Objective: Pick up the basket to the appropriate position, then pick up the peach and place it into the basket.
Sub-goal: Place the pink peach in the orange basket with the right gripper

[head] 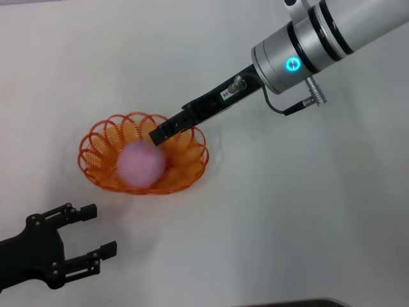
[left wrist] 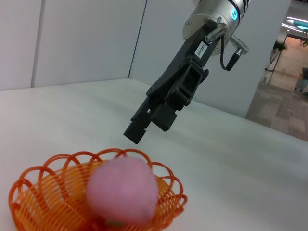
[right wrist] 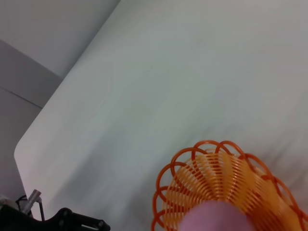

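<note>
The orange openwork basket (head: 91, 143) stands on the white table left of centre. The pink peach (head: 140, 164) lies inside it, apart from both grippers. My right gripper (head: 157, 135) hangs just above the basket's far rim, fingers wide apart and empty. In the left wrist view the right gripper (left wrist: 148, 127) is above the peach (left wrist: 121, 190) and the basket (left wrist: 29, 192). The right wrist view shows the basket (right wrist: 211, 163) with the peach (right wrist: 216, 217) below. My left gripper (head: 97, 231) is open and empty at the near left, short of the basket.
The white table (head: 287, 224) runs around the basket on all sides. A dark edge shows at the table's front. My right arm (head: 307, 51) reaches in from the upper right.
</note>
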`<state>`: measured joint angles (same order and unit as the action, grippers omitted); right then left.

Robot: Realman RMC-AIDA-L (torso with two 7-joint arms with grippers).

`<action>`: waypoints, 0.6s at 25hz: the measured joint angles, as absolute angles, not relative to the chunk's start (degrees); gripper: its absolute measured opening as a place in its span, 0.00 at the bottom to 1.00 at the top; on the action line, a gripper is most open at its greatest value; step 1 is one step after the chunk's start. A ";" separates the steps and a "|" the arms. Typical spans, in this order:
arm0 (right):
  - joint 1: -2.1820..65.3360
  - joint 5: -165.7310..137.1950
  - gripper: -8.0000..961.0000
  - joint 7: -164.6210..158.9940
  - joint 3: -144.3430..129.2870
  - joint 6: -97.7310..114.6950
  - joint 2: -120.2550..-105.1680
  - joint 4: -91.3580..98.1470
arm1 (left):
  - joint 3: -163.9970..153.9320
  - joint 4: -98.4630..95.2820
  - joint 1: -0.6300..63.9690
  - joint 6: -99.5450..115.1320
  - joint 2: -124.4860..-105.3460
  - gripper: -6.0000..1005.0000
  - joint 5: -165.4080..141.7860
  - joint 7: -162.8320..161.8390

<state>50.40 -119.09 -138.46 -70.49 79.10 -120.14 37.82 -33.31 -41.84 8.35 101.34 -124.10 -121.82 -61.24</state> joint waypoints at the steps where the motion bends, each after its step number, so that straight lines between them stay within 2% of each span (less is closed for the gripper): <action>1: 50.40 -119.09 0.79 -138.36 -70.49 79.10 -120.12 37.81 | -33.31 -41.84 8.35 101.34 -124.10 0.78 -121.82 -61.25; 3: 50.26 -119.08 0.89 -137.86 -70.43 79.10 -120.07 37.80 | -33.31 -41.84 8.35 101.34 -124.10 0.78 -121.82 -61.26; 7: 48.54 -117.68 0.93 -134.09 -69.43 79.80 -119.62 37.95 | -33.31 -41.84 8.35 101.35 -124.10 0.78 -121.82 -61.19; 15: 40.74 -116.08 0.99 -121.07 -62.06 86.23 -117.88 38.57 | -33.31 -41.83 8.35 101.34 -124.10 0.78 -121.82 -61.17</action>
<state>40.74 -116.08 -121.07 -62.07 86.23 -117.88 38.57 -33.31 -41.83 8.35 101.34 -124.10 -121.82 -61.17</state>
